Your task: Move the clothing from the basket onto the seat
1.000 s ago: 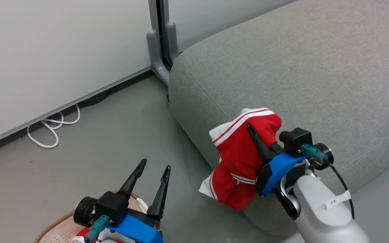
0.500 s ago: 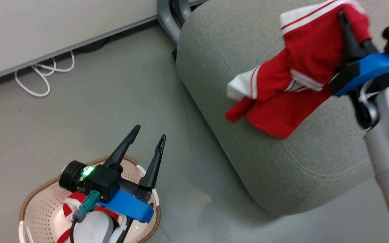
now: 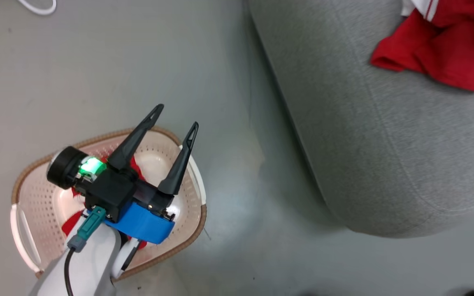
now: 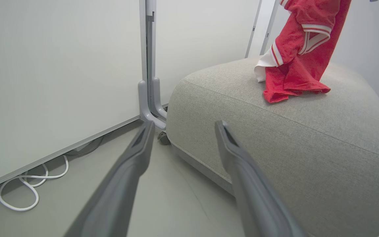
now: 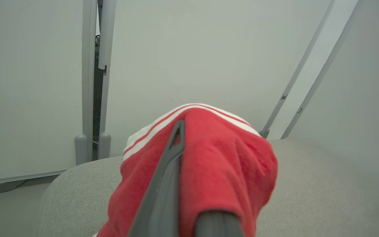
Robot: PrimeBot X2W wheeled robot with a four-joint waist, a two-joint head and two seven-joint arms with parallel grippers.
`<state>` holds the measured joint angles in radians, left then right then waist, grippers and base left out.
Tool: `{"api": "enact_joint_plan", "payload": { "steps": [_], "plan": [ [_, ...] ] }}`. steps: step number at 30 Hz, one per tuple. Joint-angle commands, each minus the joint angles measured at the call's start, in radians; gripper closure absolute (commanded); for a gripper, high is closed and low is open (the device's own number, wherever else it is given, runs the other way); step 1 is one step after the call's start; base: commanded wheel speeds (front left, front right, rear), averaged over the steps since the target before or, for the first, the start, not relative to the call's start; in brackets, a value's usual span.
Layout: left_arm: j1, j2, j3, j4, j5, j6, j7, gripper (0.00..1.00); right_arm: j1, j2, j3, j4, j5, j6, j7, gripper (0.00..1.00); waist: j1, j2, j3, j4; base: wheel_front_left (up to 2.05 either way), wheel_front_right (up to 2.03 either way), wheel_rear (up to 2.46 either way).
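Left gripper (image 3: pixel 178 116): two long black fingers (image 3: pixel 132 142), tapered to slotted tips, out of a boxy black housing (image 3: pixel 111 191) over a bright blue bracket (image 3: pixel 144 224). Round black cap (image 3: pixel 61 167) beside a glowing green light (image 3: pixel 91 165). Teal connector (image 3: pixel 91 220) with a grey collar and thin dark cable (image 3: pixel 67 271) along the pale grey forearm (image 3: pixel 91 263). White ring (image 3: pixel 121 257) at the wrist below the bracket. Right finger (image 5: pixel 166 184) matte dark grey, slit near the tip
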<state>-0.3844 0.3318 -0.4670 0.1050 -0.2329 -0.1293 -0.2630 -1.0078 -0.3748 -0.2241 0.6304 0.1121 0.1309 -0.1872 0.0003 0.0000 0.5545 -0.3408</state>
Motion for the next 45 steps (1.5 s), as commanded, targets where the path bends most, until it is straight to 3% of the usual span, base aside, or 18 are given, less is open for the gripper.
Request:
{"api": "enact_joint_plan", "payload": {
  "steps": [1,12,22,23,25,36,45],
  "plan": [
    [-0.021,0.010,-0.001,-0.014,0.005,-0.002,-0.003,0.00,-0.012,-0.007,-0.014,0.004,-0.003,0.000,-0.006,1.00,-0.0003,0.0000,0.065,0.031,0.00,0.00,0.00],
    [-0.045,0.073,0.004,-0.068,0.029,-0.002,-0.003,0.00,-0.008,0.046,-0.063,0.203,-0.031,0.000,-0.047,1.00,-0.0003,0.0000,0.167,0.027,0.00,0.00,0.00],
    [-0.043,0.073,0.015,-0.064,0.032,0.001,-0.003,0.00,-0.025,0.055,-0.083,0.280,-0.061,0.000,-0.076,1.00,-0.0003,0.0000,0.168,0.022,0.00,0.00,0.00],
    [-0.043,0.071,0.015,-0.063,0.032,0.001,-0.003,0.00,-0.024,0.053,-0.075,0.282,-0.068,0.000,-0.077,0.95,-0.0003,0.0000,0.166,0.022,0.00,0.00,0.00],
    [-0.045,0.067,0.015,-0.061,0.032,0.001,-0.003,0.00,-0.024,0.047,-0.071,0.286,-0.079,0.000,-0.078,0.00,-0.0003,0.0000,0.162,0.021,0.00,0.00,0.00],
    [-0.031,0.045,0.025,-0.052,0.025,0.001,-0.003,0.00,0.033,0.068,-0.087,0.243,-0.110,0.000,-0.078,0.00,-0.0003,0.0000,0.121,0.030,0.00,0.00,0.00],
    [0.014,-0.027,0.053,-0.015,0.004,0.000,-0.003,0.00,0.192,0.087,-0.087,0.163,-0.143,0.000,-0.079,0.00,-0.0003,0.0000,-0.008,0.063,0.00,0.00,0.00]
  ]
}}
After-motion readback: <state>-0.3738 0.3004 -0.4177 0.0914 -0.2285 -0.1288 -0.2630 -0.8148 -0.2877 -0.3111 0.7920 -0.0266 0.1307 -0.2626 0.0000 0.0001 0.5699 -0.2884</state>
